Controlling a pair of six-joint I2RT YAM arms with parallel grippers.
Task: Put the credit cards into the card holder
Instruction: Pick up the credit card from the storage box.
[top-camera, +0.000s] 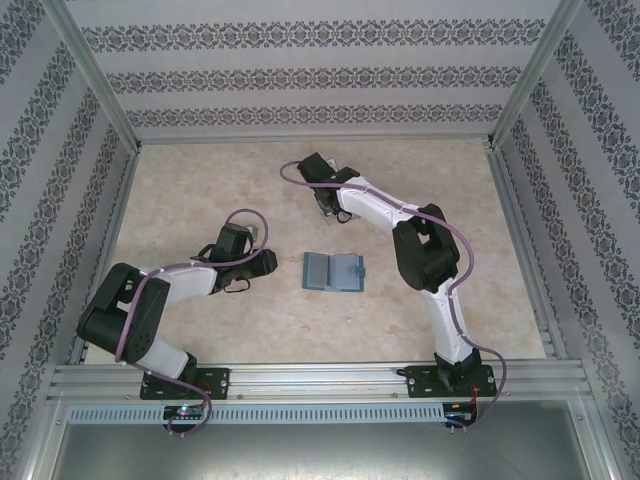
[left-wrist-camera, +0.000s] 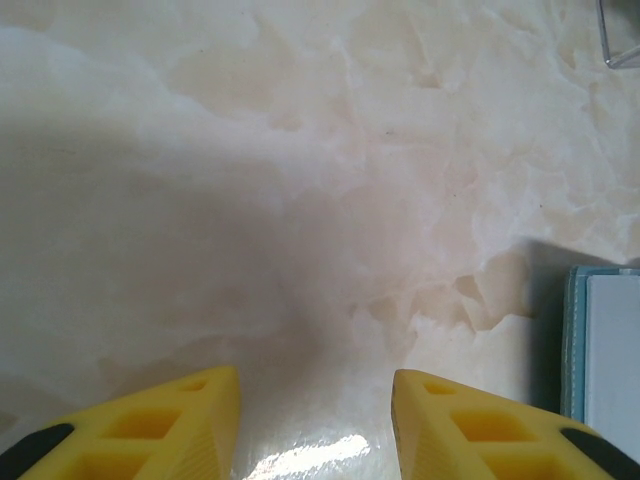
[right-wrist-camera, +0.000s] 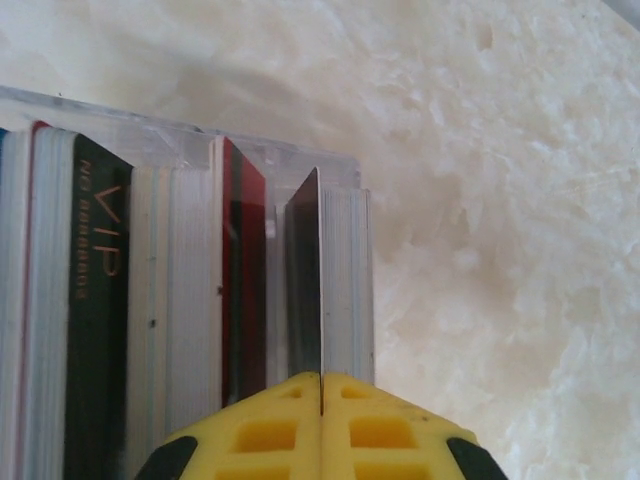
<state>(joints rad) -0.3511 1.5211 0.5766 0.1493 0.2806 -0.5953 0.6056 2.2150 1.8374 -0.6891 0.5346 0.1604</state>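
Note:
In the top view the teal-blue card holder lies open and flat in the middle of the table. My left gripper hovers just left of it, open with nothing between its yellow fingers; the holder's edge shows at the right of the left wrist view. My right gripper is at the far middle, over a clear slotted rack. There it is shut on a dark credit card that stands edge-on in the rack's last slot. A red credit card stands one slot to the left.
Further left in the rack stands a black card marked VIP, with more card edges beyond it. A corner of the clear rack shows at the upper right of the left wrist view. Patterned walls with metal rails enclose the marbled table.

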